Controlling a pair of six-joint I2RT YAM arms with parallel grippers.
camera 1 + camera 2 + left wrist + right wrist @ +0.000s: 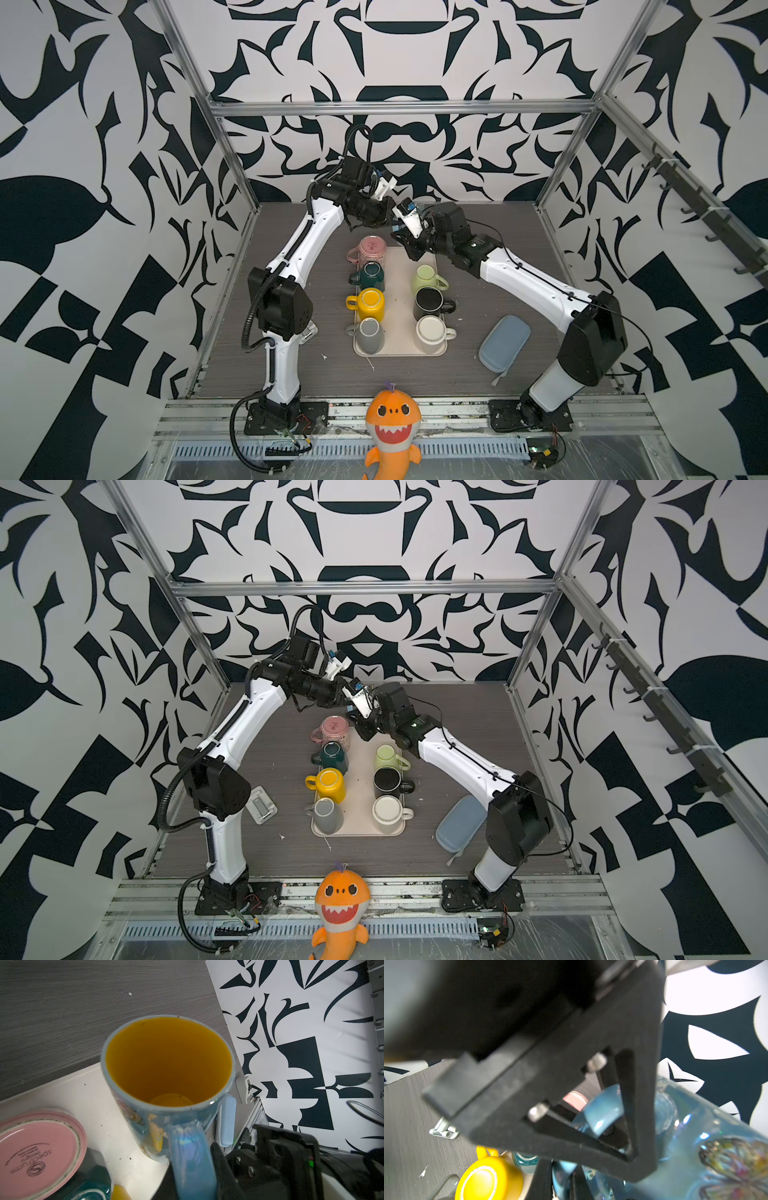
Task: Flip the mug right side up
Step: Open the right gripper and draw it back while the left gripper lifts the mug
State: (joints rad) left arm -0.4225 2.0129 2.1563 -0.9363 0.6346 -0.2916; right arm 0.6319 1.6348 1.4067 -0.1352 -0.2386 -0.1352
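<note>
Eight mugs (pixel 367 304); one tray (pixel 398 316); one blue case (pixel 504 341); one plush shark (pixel 392 424); one metal hinge (pixel 261 805).

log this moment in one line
blue mug: tilted | left gripper: shut on handle | right gripper: shut on mug

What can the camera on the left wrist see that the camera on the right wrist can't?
Only the left wrist view: it looks straight into the blue mug, so you see its orange inside. It also shows the writing on the pink mug, which is bottom up, and a blue case.
Only the right wrist view: the butterfly painted on the blue mug's outside, and the ringed bottom of the yellow mug.
Both: the blue mug and its handle, the pink mug, and some of the yellow mug.
</note>
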